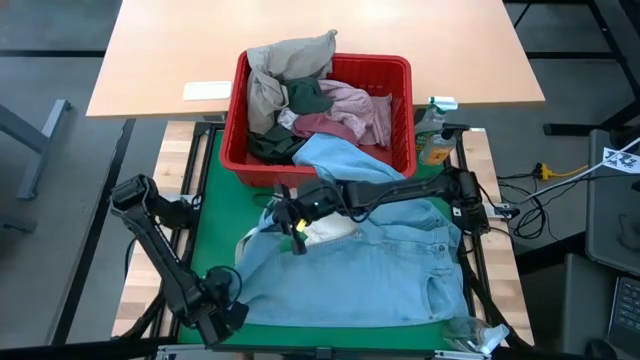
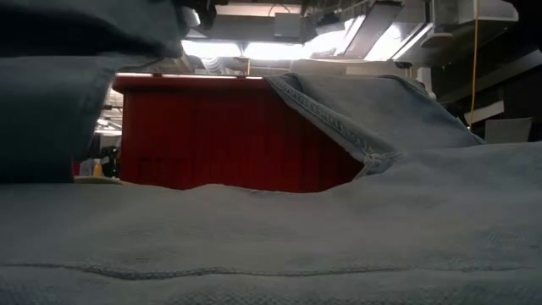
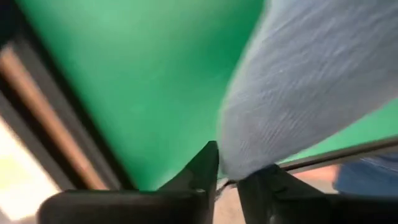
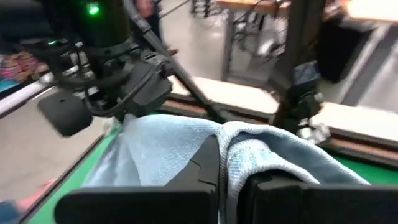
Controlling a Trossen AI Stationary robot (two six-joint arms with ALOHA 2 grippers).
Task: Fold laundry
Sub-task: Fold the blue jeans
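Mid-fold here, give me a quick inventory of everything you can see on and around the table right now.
Light blue jeans: one, light blue, spread flat on the green mat, one part draped up over the basket's front rim.
Red basket: one, red, at the mat's far edge.
Clothes in basket: several, beige, dark green, pink, maroon, piled inside.
Green mat: one, green, under the jeans.
Wooden table: one, light wood, beyond the basket.
White card: one, white, on that table.
Left tool: one, dark, at the jeans' near left corner, cloth between its fingers.
Right tool: one, dark, shut on a fold of the jeans.
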